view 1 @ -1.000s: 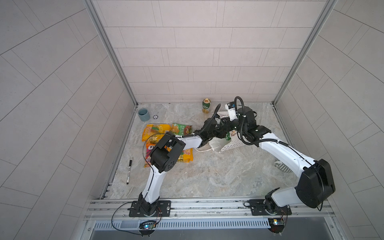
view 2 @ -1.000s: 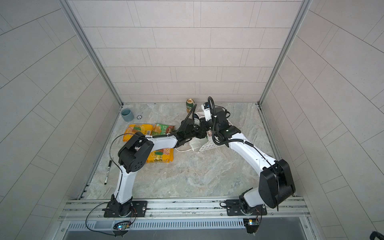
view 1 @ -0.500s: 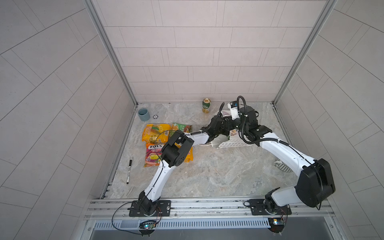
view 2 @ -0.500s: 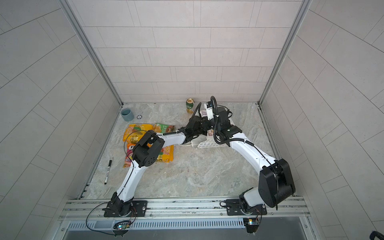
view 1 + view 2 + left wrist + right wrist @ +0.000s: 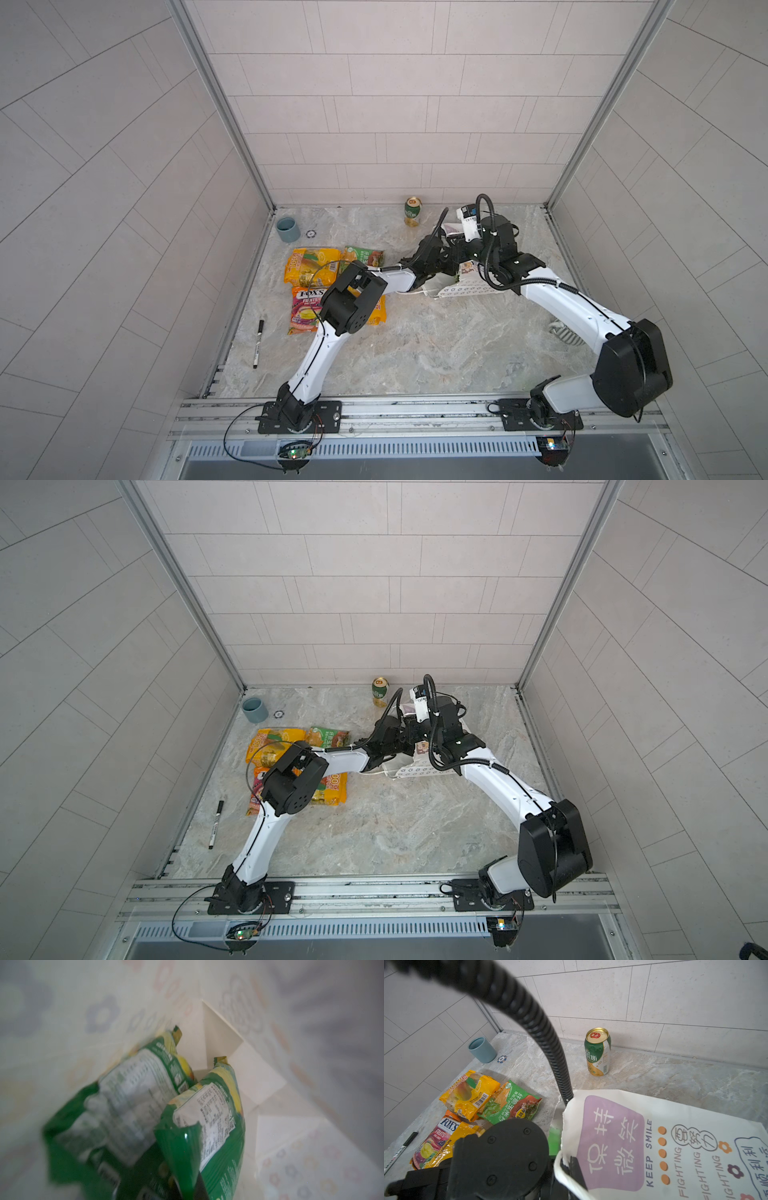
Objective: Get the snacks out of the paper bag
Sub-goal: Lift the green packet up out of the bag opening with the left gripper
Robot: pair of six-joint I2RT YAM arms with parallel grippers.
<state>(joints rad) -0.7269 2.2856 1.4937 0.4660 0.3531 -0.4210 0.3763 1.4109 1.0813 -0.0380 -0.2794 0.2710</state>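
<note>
The paper bag (image 5: 465,286) lies on its side right of the table's middle, mouth towards the left. My right gripper (image 5: 566,1169) is shut on the bag's rim by a white cord handle. My left arm reaches into the mouth. In the left wrist view, two green snacks lie inside against the bag's white wall (image 5: 270,1084). My left gripper (image 5: 187,1188) is shut on the edge of the nearer green packet (image 5: 218,1126); the other green packet (image 5: 128,1105) lies beside it. Outside lie a yellow-orange packet (image 5: 307,266), a green packet (image 5: 365,255) and a FOX'S packet (image 5: 305,307).
A green-gold can (image 5: 412,211) stands by the back wall, close to the bag. A grey-blue cup (image 5: 288,229) and a small round token (image 5: 310,234) sit at the back left. A black marker (image 5: 257,343) lies by the left wall. My left elbow (image 5: 353,303) hangs over the packets.
My left arm has pushed further right into the bag and its gripper has closed on a green packet. The right gripper has kept its hold on the bag's rim.
</note>
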